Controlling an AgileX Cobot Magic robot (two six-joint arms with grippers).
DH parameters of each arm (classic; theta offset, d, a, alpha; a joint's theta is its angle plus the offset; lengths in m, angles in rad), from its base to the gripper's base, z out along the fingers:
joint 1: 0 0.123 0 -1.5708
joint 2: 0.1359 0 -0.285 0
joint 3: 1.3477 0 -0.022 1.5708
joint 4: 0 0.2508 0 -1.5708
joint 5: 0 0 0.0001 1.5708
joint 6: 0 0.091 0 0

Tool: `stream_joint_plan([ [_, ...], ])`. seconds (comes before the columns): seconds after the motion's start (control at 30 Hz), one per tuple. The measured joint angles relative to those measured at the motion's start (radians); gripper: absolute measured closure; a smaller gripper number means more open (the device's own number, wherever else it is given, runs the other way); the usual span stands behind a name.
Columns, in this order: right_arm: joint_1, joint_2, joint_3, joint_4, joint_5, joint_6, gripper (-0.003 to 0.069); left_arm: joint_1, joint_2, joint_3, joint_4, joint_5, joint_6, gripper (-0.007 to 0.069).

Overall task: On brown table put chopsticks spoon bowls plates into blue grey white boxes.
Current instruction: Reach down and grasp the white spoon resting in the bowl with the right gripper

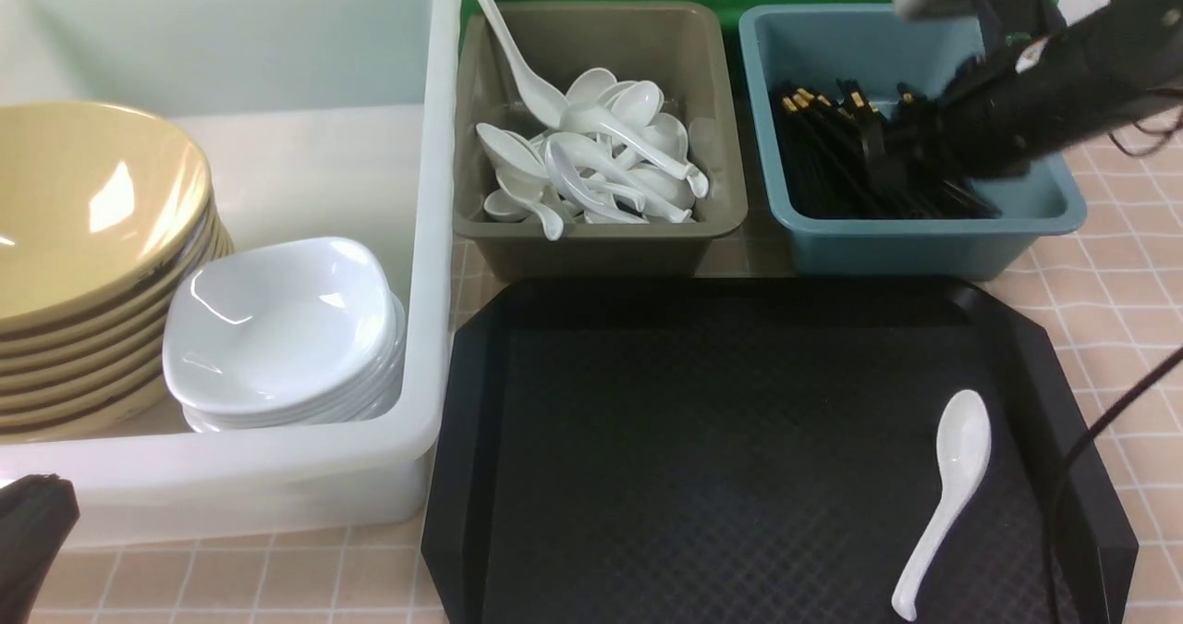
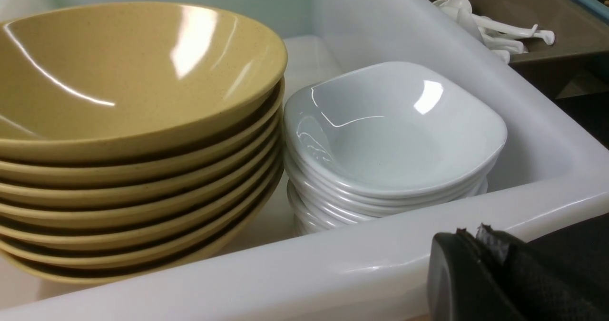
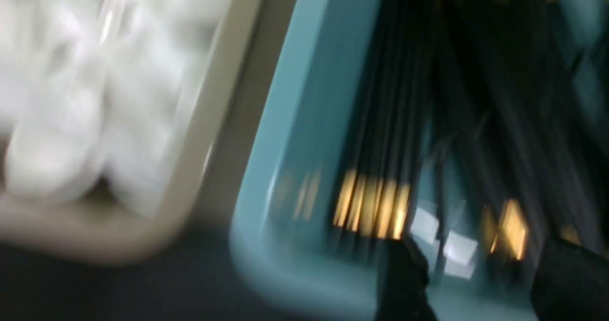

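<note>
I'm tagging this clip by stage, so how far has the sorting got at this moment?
Mostly done: tan bowls and white plates are stacked in the white box, spoons fill the grey box, and chopsticks lie in the blue box. In hand: nothing visible; the right gripper is open over the chopsticks. Left: one spoon on the black tray.

Front view: bright, mostly sharp; white glare on tan bowl (image 1: 83, 208). Left wrist view: crisp, window-like highlights on white dish (image 2: 395, 131). Right wrist view: dimmer, heavily blurred, spoons (image 3: 57, 135) smeared.
</note>
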State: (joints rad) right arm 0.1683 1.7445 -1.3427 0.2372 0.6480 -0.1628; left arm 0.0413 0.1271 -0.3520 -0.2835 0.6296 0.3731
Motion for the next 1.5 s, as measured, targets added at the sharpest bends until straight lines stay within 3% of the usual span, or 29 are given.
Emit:
stream_joint_plan([
  [0.13,0.000,-0.063,0.182,-0.015,0.106,-0.011,0.0245,0.000,0.000,0.000,0.000,-0.006,0.000,0.0618],
  [0.33,0.000,-0.100,0.367,-0.023,0.042,-0.011,0.0244,0.000,0.000,0.000,0.000,-0.009,0.000,0.0618],
  [0.6,-0.004,-0.099,0.381,-0.106,-0.003,-0.002,0.0244,0.000,0.000,0.000,0.000,-0.008,0.000,0.0618],
  [1.13,-0.006,-0.108,0.388,-0.179,0.136,0.010,0.0244,0.000,0.000,0.000,0.000,-0.006,0.000,0.0618],
  [1.5,-0.006,-0.009,0.379,-0.149,0.192,0.003,0.0267,0.000,0.000,0.000,-0.001,-0.006,0.000,0.0618],
])
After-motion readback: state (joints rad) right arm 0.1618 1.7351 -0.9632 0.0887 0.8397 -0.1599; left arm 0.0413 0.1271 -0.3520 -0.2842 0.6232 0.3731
